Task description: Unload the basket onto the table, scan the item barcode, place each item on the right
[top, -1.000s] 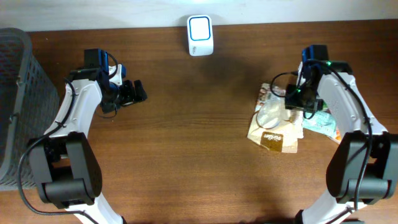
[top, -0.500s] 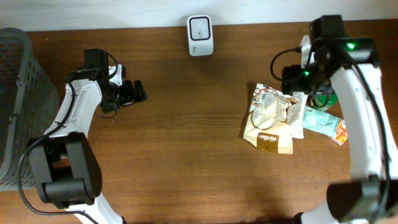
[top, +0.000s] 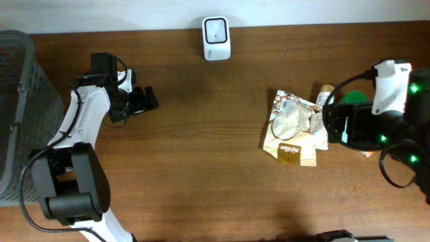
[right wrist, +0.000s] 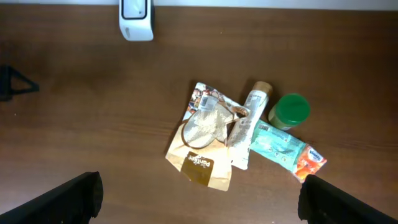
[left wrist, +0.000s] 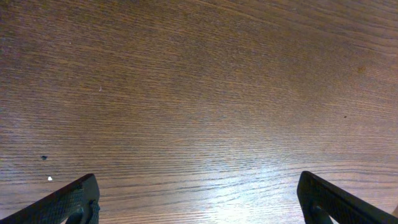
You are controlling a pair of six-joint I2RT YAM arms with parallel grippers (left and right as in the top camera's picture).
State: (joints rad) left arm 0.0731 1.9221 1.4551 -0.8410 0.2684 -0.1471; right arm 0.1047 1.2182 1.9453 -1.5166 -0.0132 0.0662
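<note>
- The table [top: 201,168] is bare dark wood across its middle, so I have an open path from the heap on my right to the far edge.
- A grey basket [top: 15,87] stands at the far left, well apart from everything this step needs.
- My right pincer [right wrist: 205,200] hangs high above the heap. Its fingers are spread wide at the bottom corners of the wrist view, with nothing between them.
- My left pincer [left wrist: 199,202] is spread just as wide over bare wood on the left, and it is also empty.
- The brown pouch [right wrist: 202,140] lies flat on the left of the heap, partly over the white tube [right wrist: 249,121]. It looks like the easiest item to take, so I would come down on its free left edge and pinch there, not over the middle.
- The teal packet [right wrist: 283,146] lies to the right, touching the tube, so I should lift the pouch slowly and avoid dragging its neighbours along.
- The scanner [right wrist: 135,15] stands at the far edge near the middle, well apart from the heap.
- The green-lidded jar [right wrist: 291,107] sits just behind the packet.
- A pale label at the pouch's far corner may carry the barcode, but it is too small to tell. Whichever face carries it should be turned square to the scanner's window.
</note>
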